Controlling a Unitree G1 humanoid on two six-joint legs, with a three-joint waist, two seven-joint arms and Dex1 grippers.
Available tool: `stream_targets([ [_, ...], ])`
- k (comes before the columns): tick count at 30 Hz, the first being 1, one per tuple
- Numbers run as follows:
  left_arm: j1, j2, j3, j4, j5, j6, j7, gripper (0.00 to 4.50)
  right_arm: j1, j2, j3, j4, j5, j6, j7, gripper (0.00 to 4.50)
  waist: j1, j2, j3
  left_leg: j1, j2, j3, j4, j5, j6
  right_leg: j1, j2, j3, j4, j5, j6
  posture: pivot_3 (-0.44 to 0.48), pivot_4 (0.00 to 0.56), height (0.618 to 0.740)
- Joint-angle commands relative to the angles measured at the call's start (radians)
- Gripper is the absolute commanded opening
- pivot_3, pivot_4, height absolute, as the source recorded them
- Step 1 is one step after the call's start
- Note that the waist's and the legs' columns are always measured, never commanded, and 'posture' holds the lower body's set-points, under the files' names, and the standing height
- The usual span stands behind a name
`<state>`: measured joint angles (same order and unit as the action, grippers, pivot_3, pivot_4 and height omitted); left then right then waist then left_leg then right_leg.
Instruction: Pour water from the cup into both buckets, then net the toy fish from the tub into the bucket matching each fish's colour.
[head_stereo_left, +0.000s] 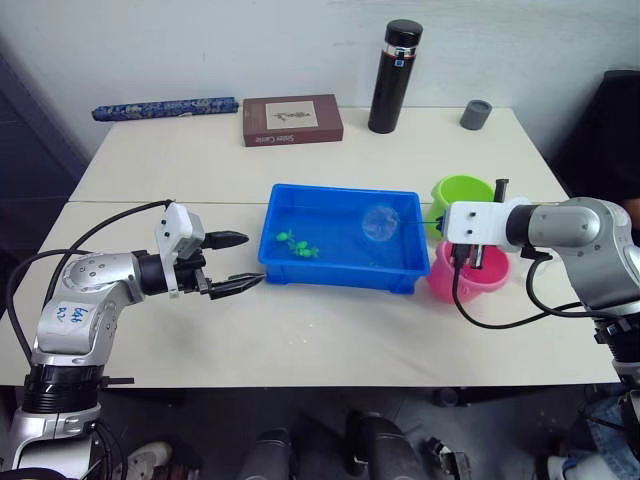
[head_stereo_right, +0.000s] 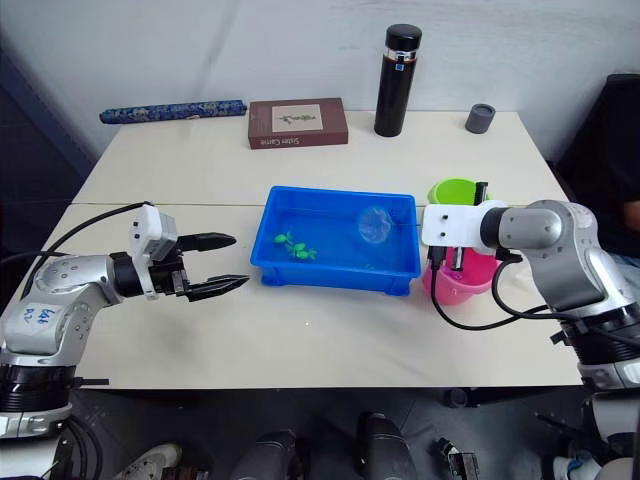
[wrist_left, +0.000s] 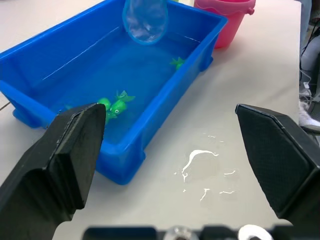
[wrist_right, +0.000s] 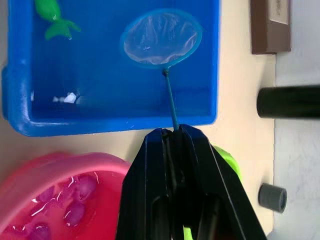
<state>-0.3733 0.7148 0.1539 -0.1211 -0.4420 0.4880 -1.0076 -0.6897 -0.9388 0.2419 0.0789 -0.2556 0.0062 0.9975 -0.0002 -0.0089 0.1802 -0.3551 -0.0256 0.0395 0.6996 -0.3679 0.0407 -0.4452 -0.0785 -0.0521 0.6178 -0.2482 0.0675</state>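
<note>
table (head_stereo_left: 300, 330) cream, 2 joined tops | black flask (head_stereo_left: 395, 77) upright at back edge | brown box (head_stereo_left: 292, 120) flat, beside flask | blue patterned roll (head_stereo_left: 165, 107) lying next to box | sm grey cup (head_stereo_left: 476, 114) back corner | water spill (wrist_left: 202, 165) on tabletop

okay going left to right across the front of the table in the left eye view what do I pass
Left gripper, open → blue tub with green fish → net over the tub → pink bucket, with the right gripper above it.
</note>
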Motion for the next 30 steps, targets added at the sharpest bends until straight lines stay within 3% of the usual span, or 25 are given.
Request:
stream_targets([
  [1, 0.019, 0.001, 0.029, -0.065, -0.030, 0.008, 0.028, 4.48, -0.027, -0.033, 0.005, 0.032, -0.036, -0.089, 0.016, 0.00, -0.001, 0.000, 0.000, 0.000, 0.000, 0.000, 0.000, 0.000, 0.000, 0.000, 0.000, 0.000, 0.000, 0.000, 0.000, 0.000, 0.150, 0.740],
  [14, 0.095, -0.008, 0.051, -0.159, -0.087, 0.046, 0.106, 4.48, -0.003, -0.018, 0.020, -0.018, 0.039, -0.080, 0.207, 0.00, -0.004, 0.000, 0.000, 0.000, 0.000, 0.000, 0.000, 0.000, 0.000, 0.000, 0.000, 0.000, -0.001, 0.000, 0.000, 0.000, 0.150, 0.740],
  [22, 0.142, -0.004, 0.078, -0.208, -0.116, 0.065, 0.140, 4.48, 0.042, 0.078, 0.051, -0.153, 0.079, 0.095, 0.239, 0.00, -0.003, 0.000, 0.000, 0.000, 0.001, 0.000, 0.000, 0.000, -0.001, 0.000, 0.000, 0.000, -0.001, 0.000, 0.000, 0.000, 0.150, 0.740],
  [30, 0.165, 0.011, 0.101, -0.227, -0.128, 0.075, 0.153, 4.48, 0.029, 0.181, 0.030, -0.202, 0.174, 0.448, 0.264, 0.00, -0.003, 0.000, 0.000, 0.000, 0.001, -0.001, 0.000, 0.000, -0.001, 0.000, 0.000, -0.001, -0.001, 0.000, 0.000, 0.000, 0.150, 0.740],
])
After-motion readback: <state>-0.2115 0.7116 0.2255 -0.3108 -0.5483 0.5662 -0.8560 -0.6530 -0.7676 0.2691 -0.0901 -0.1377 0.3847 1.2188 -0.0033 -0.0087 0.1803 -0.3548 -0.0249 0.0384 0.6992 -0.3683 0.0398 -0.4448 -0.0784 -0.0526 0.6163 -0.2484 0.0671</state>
